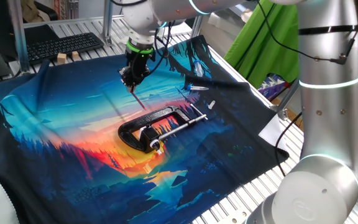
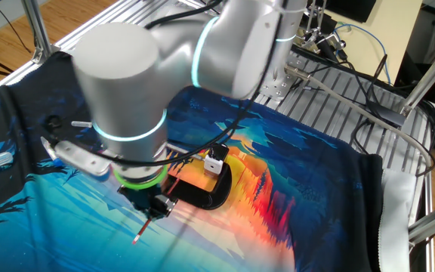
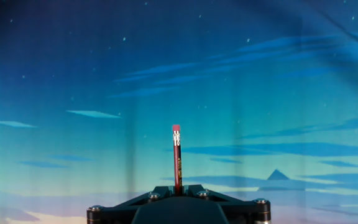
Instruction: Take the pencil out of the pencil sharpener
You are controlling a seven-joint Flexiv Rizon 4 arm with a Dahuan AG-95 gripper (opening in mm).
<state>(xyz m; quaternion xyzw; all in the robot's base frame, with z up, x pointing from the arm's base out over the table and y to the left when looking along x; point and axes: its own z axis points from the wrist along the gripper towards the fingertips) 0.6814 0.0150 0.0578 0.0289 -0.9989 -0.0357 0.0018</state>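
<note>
1. I have the gripper (image 1: 133, 77) above the far part of the printed cloth (image 1: 55, 137), its fingers closed on the pencil (image 1: 137, 96), which lies crosswise through them, sticking out on both sides.
2. In the hand view the pencil (image 3: 177, 157) sticks straight out from between the fingers, eraser end outward, only cloth beyond it.
3. I can't pick out a sharpener anywhere; the pencil (image 2: 146, 229) looks free, so I judge the pull done.
4. The black clamp (image 1: 151, 130) with its silver rod (image 1: 180, 125) lies on the cloth, just near and right of the pencil tip.
5. Risk one: both ends stick out of the grip, so a fast swing could let the pencil pivot or slip.
6. Risk two: dropping low while travelling could snag the tip on the cloth or clip the clamp.
</note>
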